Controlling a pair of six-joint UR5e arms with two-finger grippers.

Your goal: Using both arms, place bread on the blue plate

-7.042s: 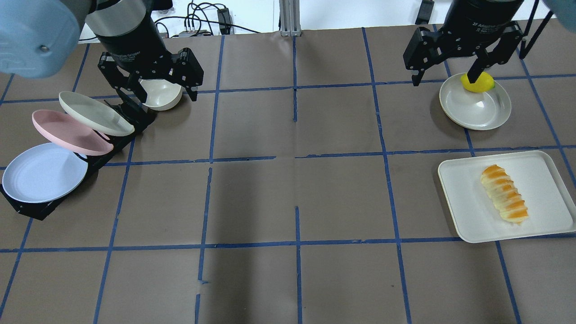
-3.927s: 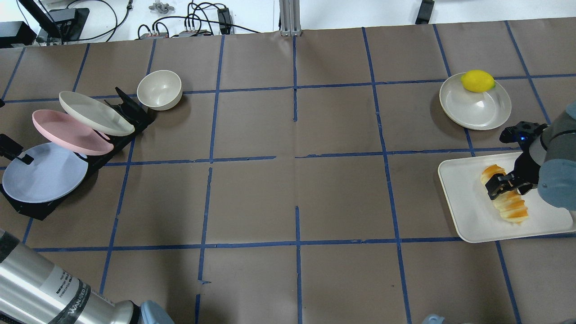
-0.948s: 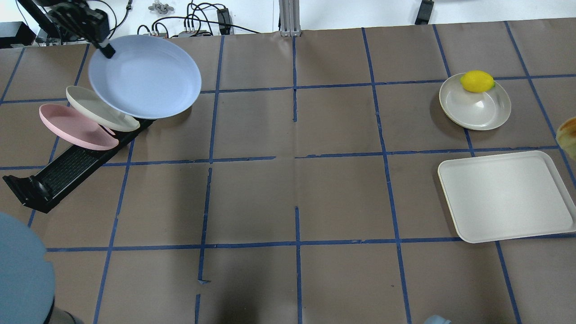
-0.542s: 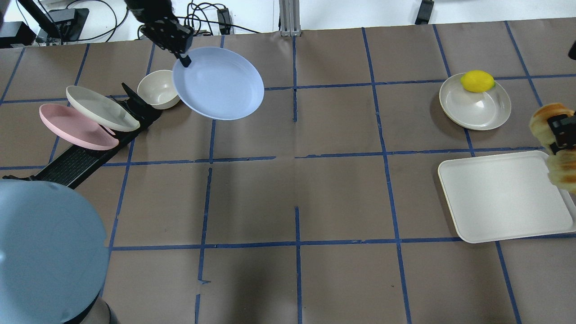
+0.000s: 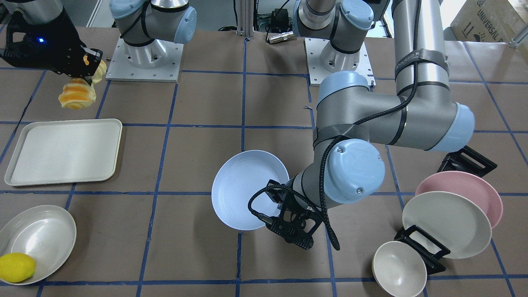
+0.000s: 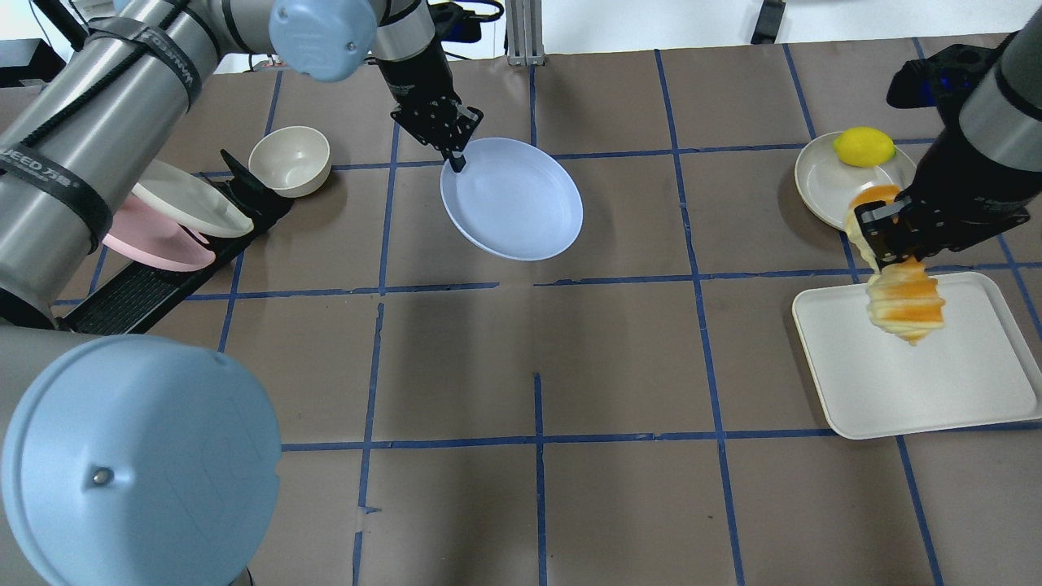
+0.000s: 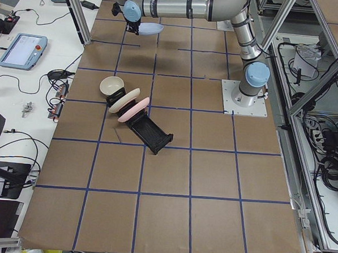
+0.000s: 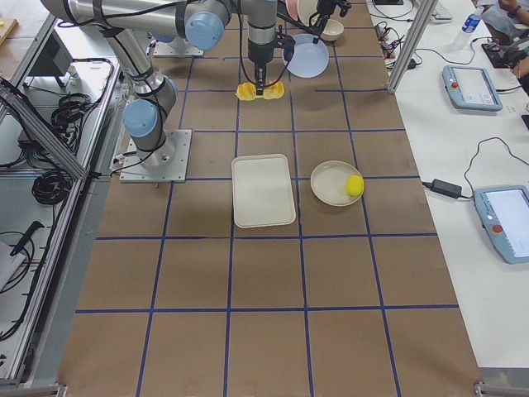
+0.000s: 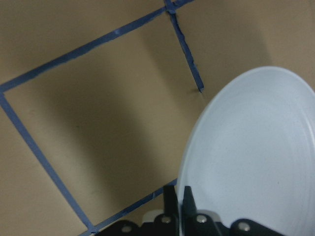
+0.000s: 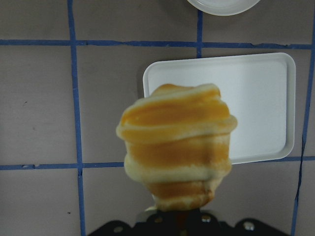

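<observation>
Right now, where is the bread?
In the overhead view the bread is on the right, held up by the right gripper over the tray, near the lemon plate.

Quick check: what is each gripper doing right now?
Left gripper: shut on the blue plate, at its rim.
Right gripper: shut on the bread, held in the air.

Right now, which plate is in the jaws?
The blue plate, pinched at its rim by the left gripper; the pink plate and cream plate lean in the rack.
</observation>
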